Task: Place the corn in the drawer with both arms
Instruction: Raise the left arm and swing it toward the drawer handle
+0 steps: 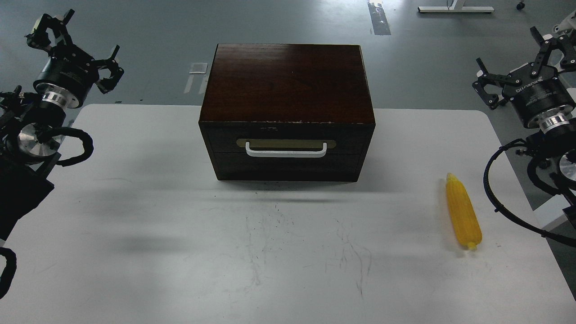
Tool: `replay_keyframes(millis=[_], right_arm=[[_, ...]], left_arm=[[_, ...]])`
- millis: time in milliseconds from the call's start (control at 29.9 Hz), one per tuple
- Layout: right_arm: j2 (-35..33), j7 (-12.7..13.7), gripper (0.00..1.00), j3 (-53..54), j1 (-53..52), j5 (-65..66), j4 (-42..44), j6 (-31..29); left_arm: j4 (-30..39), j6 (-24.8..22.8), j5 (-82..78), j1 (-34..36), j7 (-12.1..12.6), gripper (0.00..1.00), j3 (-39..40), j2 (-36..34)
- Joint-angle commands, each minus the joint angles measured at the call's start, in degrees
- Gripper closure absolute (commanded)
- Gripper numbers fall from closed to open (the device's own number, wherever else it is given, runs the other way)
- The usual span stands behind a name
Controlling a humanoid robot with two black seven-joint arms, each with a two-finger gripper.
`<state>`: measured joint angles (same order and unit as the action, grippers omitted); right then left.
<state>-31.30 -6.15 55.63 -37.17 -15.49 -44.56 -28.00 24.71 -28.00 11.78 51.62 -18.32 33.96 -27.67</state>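
Head view: the bright yellow, tapered plastic corn cob [463, 213] lies flat on the white bench [135, 225], toward the bench's right edge and well to the right of the dark brown wooden box [288, 85]. Its long axis runs nearly front to back, leaning only slightly, with the narrower end away from the robot and the blunt end nearest it. The box's single drawer [288, 137] is closed, its white bar handle [286, 151] facing the robot across the middle of the bench.

The right black claw hand [513, 58] hangs raised beyond the bench's right edge, behind and to the right of the corn; its fingers are spread and it carries nothing. The left black claw hand [74, 47] is raised off the bench's far left corner, also spread and empty, with the whole box between it and the corn.

The right arm is clearly the nearer one to the corn, so the pick-up falls to it, coming forward and inward with the fingers set across the cob. The left arm is better placed for the handle, which runs left to right.
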Motion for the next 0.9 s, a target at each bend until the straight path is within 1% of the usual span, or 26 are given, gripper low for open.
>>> replay_keyframes(millis=[0,267,301,468,534,568,601,668,768,868], right_arm=[[0.01,0.0,0.0,-0.26,-0.1,0.02,-0.09,0.0],[0.01,0.08,0.0,-0.53,-0.19,0.11,0.0,0.0],[-0.08,0.26,0.0,-0.61,-0.1,0.11,0.18,0.0],[-0.08,0.79,0.0,-0.61,-0.8,0.2,0.79,0.0],[-0.08,0.79,0.0,-0.53,-1.77,0.2,1.32,0.0],[0.01,0.79,0.0,-0.44,-2.03,0.2,1.84,0.0],[0.1,0.79,0.0,-0.35,-2.03,0.11,2.02,0.0],[1.58,0.26,0.0,-0.09,-2.03,0.11,2.2,0.0],[4.31,0.26,0.0,0.0,-2.12,0.2,2.2,0.0],[5.45,0.26,0.0,-0.52,-2.12,0.2,2.72,0.0]], left_arm=[[-0.01,0.0,0.09,0.06,0.04,0.02,0.05,0.07],[-0.01,0.0,-0.09,0.41,0.04,0.02,-0.03,-0.28],[-0.01,0.0,-0.26,0.33,0.48,0.02,-0.12,-0.46],[0.08,0.0,-0.44,0.33,0.83,0.02,-0.3,-0.55],[-0.1,0.0,-0.44,0.06,0.66,0.02,-0.39,-0.55],[-0.18,0.0,-0.44,-0.2,0.05,0.02,-0.39,-0.46],[-0.1,0.0,-0.44,-0.72,-0.04,0.02,-0.39,-0.37],[-0.01,0.0,-0.44,-2.56,-0.13,0.02,-0.3,-0.28],[-0.01,0.0,-0.09,-3.19,0.04,0.02,-0.3,-0.28],[-0.1,0.0,-0.17,-3.63,0.13,0.02,-0.3,-0.11]])
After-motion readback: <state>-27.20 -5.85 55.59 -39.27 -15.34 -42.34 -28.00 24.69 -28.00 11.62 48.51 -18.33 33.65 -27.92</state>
